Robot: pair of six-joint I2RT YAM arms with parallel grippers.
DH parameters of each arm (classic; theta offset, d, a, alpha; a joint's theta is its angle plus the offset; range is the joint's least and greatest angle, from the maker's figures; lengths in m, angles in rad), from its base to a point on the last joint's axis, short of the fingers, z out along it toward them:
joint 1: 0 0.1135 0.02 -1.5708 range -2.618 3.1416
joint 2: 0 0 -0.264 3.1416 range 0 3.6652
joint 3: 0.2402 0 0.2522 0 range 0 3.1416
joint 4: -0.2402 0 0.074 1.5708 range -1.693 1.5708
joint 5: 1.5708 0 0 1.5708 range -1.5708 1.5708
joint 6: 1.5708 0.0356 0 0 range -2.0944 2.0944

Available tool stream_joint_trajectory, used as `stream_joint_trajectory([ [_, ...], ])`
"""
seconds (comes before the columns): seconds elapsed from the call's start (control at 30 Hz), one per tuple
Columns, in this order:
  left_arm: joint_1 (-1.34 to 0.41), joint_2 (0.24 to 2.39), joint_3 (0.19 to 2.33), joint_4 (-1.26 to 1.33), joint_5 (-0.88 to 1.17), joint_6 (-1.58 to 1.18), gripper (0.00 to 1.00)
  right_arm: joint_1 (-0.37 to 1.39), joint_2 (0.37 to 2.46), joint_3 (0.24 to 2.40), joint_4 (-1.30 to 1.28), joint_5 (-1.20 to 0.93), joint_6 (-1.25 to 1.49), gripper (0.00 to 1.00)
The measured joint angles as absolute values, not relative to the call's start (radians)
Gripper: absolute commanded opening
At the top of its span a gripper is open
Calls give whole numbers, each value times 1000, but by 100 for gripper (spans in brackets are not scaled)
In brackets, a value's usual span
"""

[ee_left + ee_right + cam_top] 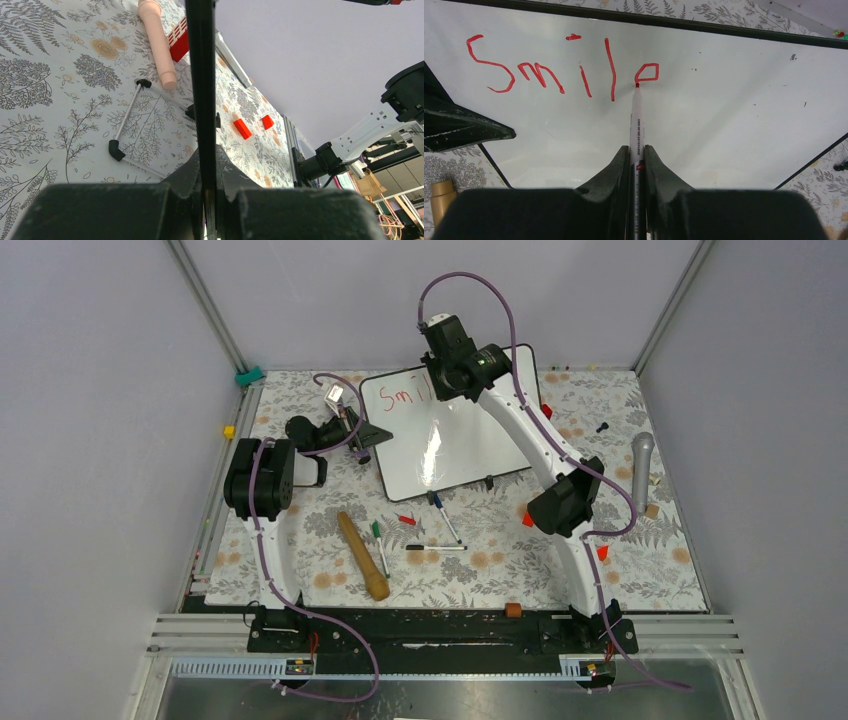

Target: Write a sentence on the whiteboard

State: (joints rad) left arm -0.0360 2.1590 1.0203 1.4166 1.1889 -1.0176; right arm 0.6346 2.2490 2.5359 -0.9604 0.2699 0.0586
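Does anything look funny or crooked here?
Yes. The whiteboard lies crooked on the table, not square with its edges. In the red writing, the i's dot floats high and left of its stroke.

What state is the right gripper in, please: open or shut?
Shut on the marker: the right gripper clamps its barrel between both fingers, the red tip touching the whiteboard.

The whiteboard (440,455), glossy and black-framed, is lying under the right end effector (636,149); the sentence (559,70), in red, is reading "Smil" plus a loop just ahead.
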Motion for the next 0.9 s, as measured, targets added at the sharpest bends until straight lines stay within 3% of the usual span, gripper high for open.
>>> stream_joint_trajectory([
  [0.9,-36,2159,1020,1424,1192,-1016,0,635,2247,2537,-1016,346,57,0],
])
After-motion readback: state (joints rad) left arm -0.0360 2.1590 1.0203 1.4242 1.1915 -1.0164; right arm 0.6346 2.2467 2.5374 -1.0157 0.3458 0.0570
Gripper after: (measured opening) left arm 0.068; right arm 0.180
